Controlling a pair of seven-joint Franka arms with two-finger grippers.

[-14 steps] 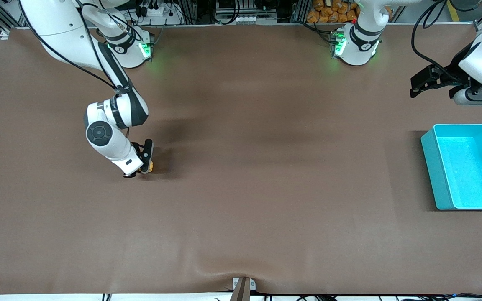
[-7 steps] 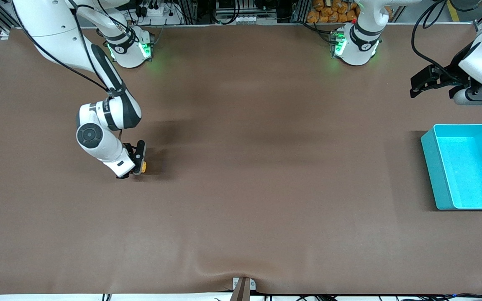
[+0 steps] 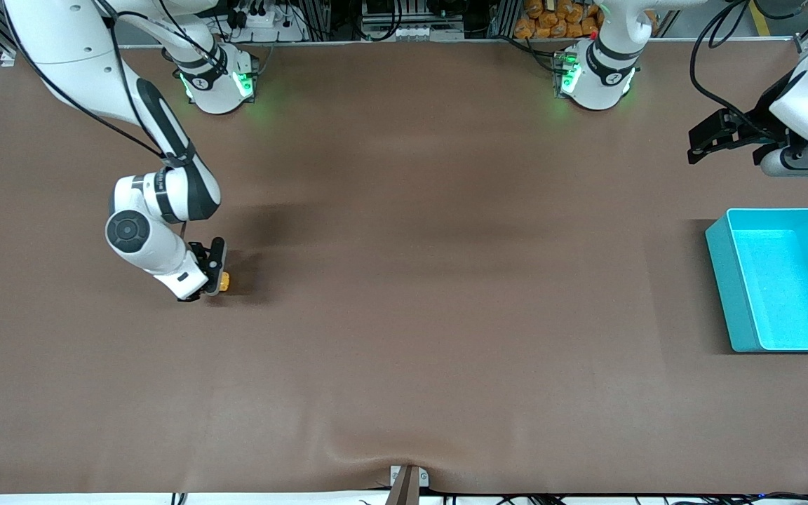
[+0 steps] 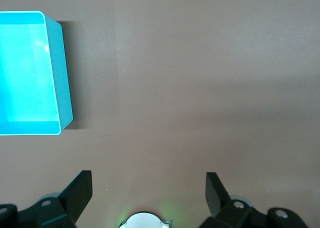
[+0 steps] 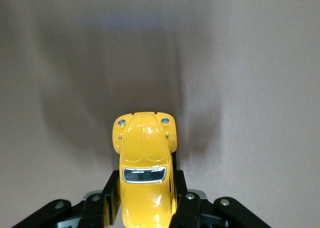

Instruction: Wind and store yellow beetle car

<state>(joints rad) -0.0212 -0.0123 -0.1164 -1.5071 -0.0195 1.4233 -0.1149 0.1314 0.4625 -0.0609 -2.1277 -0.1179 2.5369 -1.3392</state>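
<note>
Yellow beetle car (image 5: 145, 175) sits clenched in the right gripper (image 3: 216, 275) low over the table (image 3: 404, 315) toward the right arm's end, its long axis along the fingers, nose outward. The left gripper (image 4: 148, 194) waits released beside the cyan bin (image 3: 726, 280), well apart.

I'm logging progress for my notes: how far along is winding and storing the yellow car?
Done: the right gripper is shut on the yellow beetle car, low over the table toward the right arm's end. In hand: winding, apparently. Left: releasing it and storing it in the cyan bin, which shows nothing inside. The left gripper waits open near the bin.
</note>
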